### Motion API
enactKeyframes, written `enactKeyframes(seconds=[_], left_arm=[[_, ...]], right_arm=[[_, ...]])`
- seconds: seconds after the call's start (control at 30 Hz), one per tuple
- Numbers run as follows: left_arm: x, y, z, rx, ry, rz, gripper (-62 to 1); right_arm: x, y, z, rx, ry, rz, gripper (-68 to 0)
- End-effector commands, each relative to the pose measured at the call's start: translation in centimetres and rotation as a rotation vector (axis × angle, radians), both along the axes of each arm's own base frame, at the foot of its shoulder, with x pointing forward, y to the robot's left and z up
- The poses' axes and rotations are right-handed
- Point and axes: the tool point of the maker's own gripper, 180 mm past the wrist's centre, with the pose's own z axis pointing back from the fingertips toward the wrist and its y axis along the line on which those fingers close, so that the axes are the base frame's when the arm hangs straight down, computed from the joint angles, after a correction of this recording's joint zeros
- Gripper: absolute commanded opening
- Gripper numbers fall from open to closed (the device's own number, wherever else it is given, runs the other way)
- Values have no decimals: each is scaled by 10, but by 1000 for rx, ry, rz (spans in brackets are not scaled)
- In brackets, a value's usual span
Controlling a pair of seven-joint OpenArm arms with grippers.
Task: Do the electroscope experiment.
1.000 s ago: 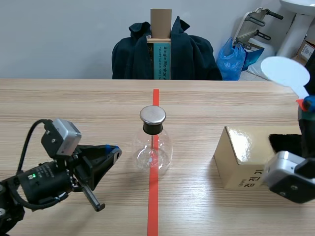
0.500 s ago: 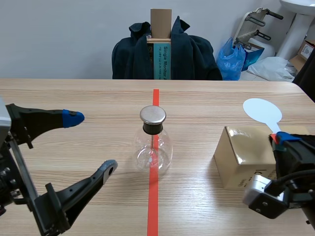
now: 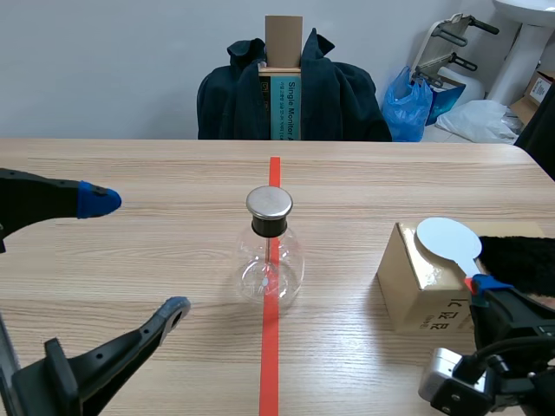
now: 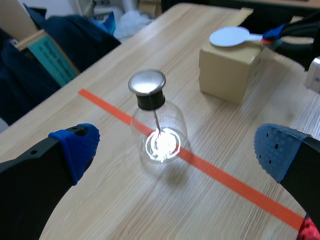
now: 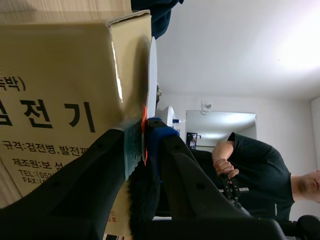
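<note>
The electroscope (image 3: 270, 260), a clear glass flask with a metal cap (image 3: 270, 203), stands on the red tape line at mid table. My left gripper (image 3: 136, 254) is open wide to its left, and the flask (image 4: 159, 137) sits ahead between the blue pads (image 4: 77, 145). My right gripper (image 3: 482, 288) is shut on the red handle of a white round paddle (image 3: 447, 237). The disc hovers close over the tan cardboard box (image 3: 414, 286). Seen edge-on, the paddle (image 5: 151, 75) runs along the box's (image 5: 60, 100) top face.
A black furry cloth (image 3: 520, 260) lies on the box's right part. A chair with a dark jacket (image 3: 290, 100) stands at the table's far edge, with a blue bag (image 3: 414, 100) beyond. A person (image 5: 250, 167) shows in the right wrist view's background.
My left gripper has gone from shut to wide open and drawn back to the left. My right gripper has brought the paddle down from high at the right to just over the box.
</note>
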Motion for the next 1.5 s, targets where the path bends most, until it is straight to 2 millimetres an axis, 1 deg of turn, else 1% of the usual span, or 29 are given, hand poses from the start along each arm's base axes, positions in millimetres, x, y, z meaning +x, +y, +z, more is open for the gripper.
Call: enactKeyframes(seconds=[0.0,0.07,0.1,0.17,0.2,0.27,0.33,0.53,0.67,0.77,0.9,0.97,1.0,1.03,1.1,1.2,1.27,1.37,1.47], left_arm=[[3,-1,6,-18,-17,1,14],[3,0,4,-10,-8,5,14],[3,0,3,-7,-5,7,14],[3,0,3,-4,-3,7,14],[3,0,3,-4,-3,7,14],[3,0,3,-4,-3,7,14],[3,0,3,-5,-3,7,14],[3,0,3,-4,-3,7,14],[3,0,3,-4,-3,7,14],[3,0,3,-3,-3,7,14],[3,0,2,-3,-3,7,14],[3,0,2,-3,-3,7,14],[3,0,2,-3,-3,7,14],[3,0,2,-2,-3,7,14],[2,0,2,5,-5,5,14],[2,1,1,7,-6,5,14],[2,1,1,8,-6,4,14],[2,1,1,8,-6,4,14],[2,1,1,8,-6,4,14]], right_arm=[[5,-1,14,-13,-75,13,-668],[3,0,12,-14,-67,21,-651],[3,0,11,-14,-66,21,-620],[3,0,11,-14,-66,21,-520],[3,0,11,-14,-66,24,-455],[3,1,11,-14,-66,25,-345],[2,2,11,-14,-66,32,-286],[0,4,10,-23,-60,48,-231],[-12,3,3,-45,-25,82,-208],[-27,1,-5,-56,21,101,-208],[-59,1,-19,-59,109,159,-208],[-74,2,-21,-47,144,195,-208],[-79,1,-18,-28,150,208,-208],[-82,2,-13,-6,148,220,-208],[-82,1,6,60,122,234,-208],[-73,3,47,193,43,260,-209],[-61,3,78,295,-10,265,-209],[-38,1,120,471,-52,240,-209],[-12,1,149,612,-51,202,-220]])
